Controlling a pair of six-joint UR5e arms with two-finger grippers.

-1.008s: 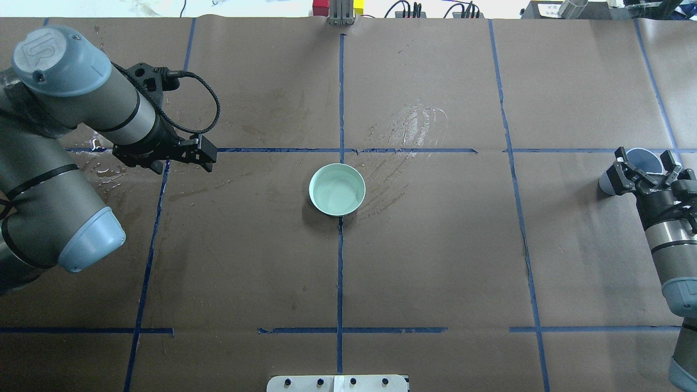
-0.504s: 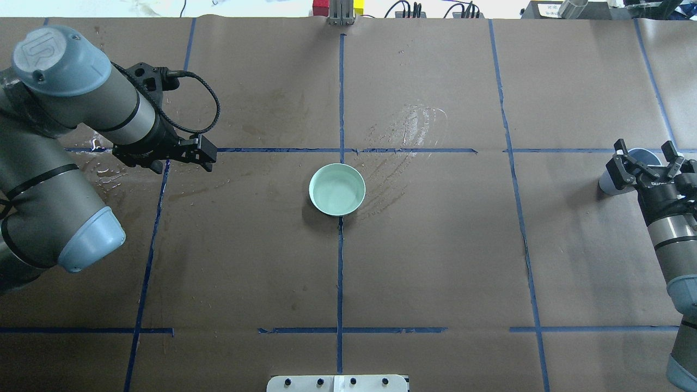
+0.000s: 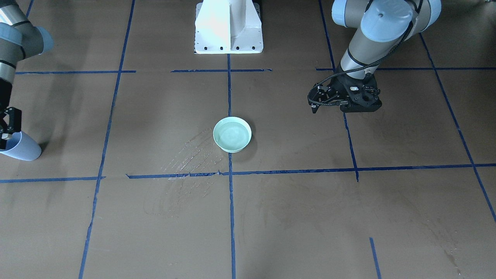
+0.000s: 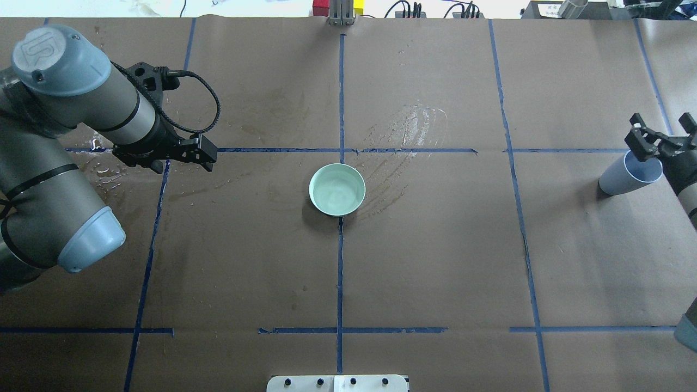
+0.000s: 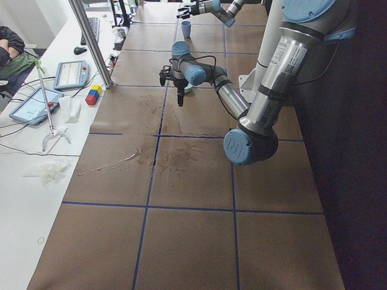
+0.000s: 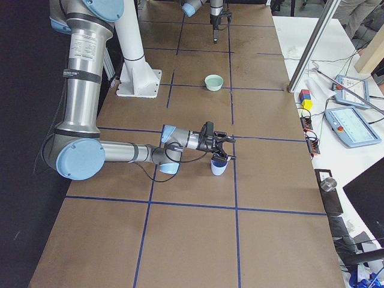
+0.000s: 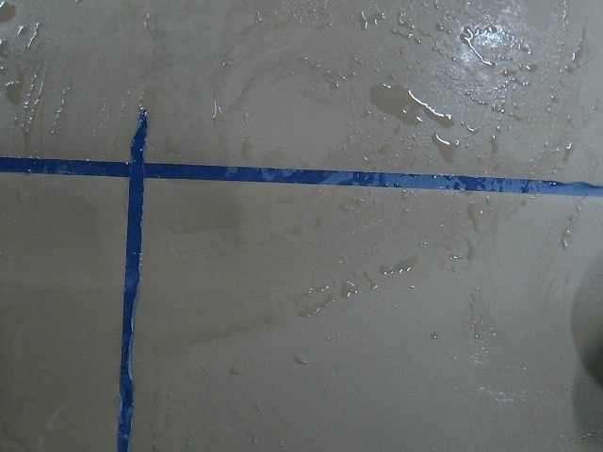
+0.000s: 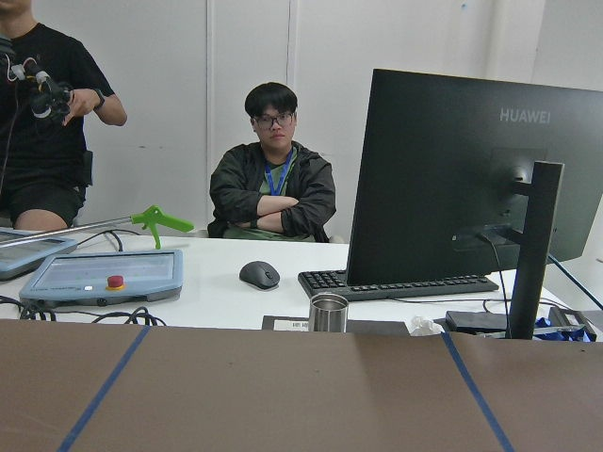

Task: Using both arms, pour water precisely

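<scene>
The right end effector [image 4: 661,128] has its fingers spread wide and grips nothing. It hangs right at the rim of a pale blue cup [image 4: 618,182] standing on the tabletop [image 4: 435,261] (whether a finger touches the rim, I can't tell). Well away across the tabletop, the left end effector [image 4: 207,155] hovers low with its fingers wide apart, empty. Water [image 3: 231,135] lies in the green bowl [image 4: 311,190] mid-table, and droplets [image 7: 407,98] wet the paper below the left one.
</scene>
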